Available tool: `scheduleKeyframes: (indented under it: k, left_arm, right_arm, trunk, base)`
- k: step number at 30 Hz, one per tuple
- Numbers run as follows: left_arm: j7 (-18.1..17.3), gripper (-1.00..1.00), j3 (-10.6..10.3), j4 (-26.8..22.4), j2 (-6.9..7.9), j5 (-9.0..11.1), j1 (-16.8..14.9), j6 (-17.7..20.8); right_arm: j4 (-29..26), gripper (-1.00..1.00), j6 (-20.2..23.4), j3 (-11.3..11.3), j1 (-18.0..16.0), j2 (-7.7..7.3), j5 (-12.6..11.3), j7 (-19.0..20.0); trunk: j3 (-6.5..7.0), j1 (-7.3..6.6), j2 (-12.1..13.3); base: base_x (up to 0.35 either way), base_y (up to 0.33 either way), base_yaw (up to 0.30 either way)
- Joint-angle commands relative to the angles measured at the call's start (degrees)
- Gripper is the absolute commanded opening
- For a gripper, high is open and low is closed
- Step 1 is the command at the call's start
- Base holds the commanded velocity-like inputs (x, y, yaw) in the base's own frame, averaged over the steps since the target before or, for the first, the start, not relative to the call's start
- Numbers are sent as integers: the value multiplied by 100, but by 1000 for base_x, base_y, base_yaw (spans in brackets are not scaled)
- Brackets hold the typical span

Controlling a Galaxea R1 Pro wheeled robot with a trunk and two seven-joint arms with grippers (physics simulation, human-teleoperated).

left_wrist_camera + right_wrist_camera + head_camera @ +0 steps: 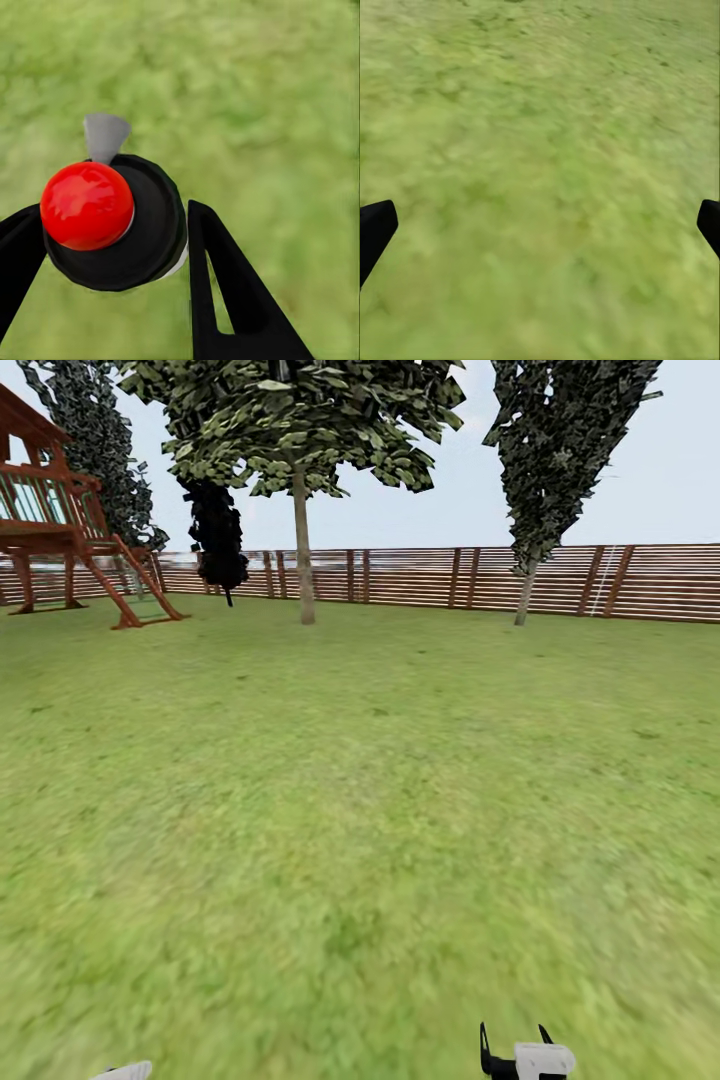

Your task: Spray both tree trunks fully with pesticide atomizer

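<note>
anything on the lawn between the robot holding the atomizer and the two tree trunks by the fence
Nothing visible does. The left gripper holds the atomizer, and open grass runs up to both tree trunks at the fence. The play structure stands well off to the left.

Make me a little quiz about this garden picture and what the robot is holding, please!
1. True or false: the left end effector is closed on the atomizer, the thing with a red ball on top.
2. What lies under the open right end effector? A) lawn B) gravel C) water
3. Fill the gap: behind the two tree trunks runs a brown wooden ____.

Key
1. True: its black fingers sit on both sides of the atomizer's dark cap.
2. A, the lawn.
3. fence
</note>
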Motion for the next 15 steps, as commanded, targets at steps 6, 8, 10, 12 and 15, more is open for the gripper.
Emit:
scheduleKeyframes:
  k: [6, 8, 10, 12, 15]
  left_arm:
    - [6, -100, 2, 0, 9, 0, 0, 17]
    - [7, -100, 2, 0, 10, 0, 0, 17]
    - [9, -100, 2, 0, 10, -1, 0, 20]
    - [9, -100, 2, 0, 10, -1, 0, 19]
    - [8, -100, 2, 0, 10, -1, 0, 20]
  right_arm:
    - [0, 100, 0, 0, 0, 1, 0, 0]
    - [0, 100, 0, 0, 0, 3, 0, 0]
    - [0, 100, 0, 0, 0, 3, 0, 0]
    - [-1, 100, 0, 0, 0, 2, 0, 0]
    - [0, 100, 0, 0, 0, 2, 0, 0]
  trunk:
    - [0, 0, 0]
    - [0, 0, 0]
    - [0, 0, 0]
    - [0, 0, 0]
    - [0, 0, 0]
  base:
    - [323, 59, 0]
    - [330, 19, 0]
    - [332, 4, 0]
    - [332, 1, 0]
    - [332, 0, 0]
